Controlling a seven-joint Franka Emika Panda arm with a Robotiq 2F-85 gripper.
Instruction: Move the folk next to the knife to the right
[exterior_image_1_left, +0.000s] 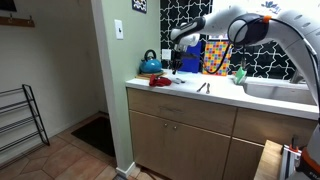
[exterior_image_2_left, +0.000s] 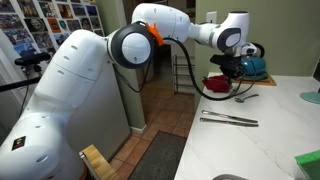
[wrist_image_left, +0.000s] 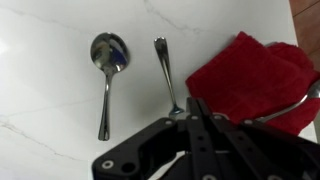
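In the wrist view a spoon (wrist_image_left: 108, 60) lies on the white counter (wrist_image_left: 40, 100), bowl toward 12 o'clock. Beside it the fork (wrist_image_left: 166, 72) runs roughly 12 to 6 o'clock, handle tip up, its lower end under the gripper (wrist_image_left: 192, 108), whose fingers are nearly closed above it. A red cloth (wrist_image_left: 245, 80) lies at 3 o'clock.

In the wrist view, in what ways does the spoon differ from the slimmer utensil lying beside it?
The spoon is fully visible, with its bowl toward the top. The slim utensil shows only a handle, because its lower end is hidden under the gripper. The spoon lies farther from the red cloth, while the slim utensil lies close beside it. Both are shiny metal and lie flat on the white counter.
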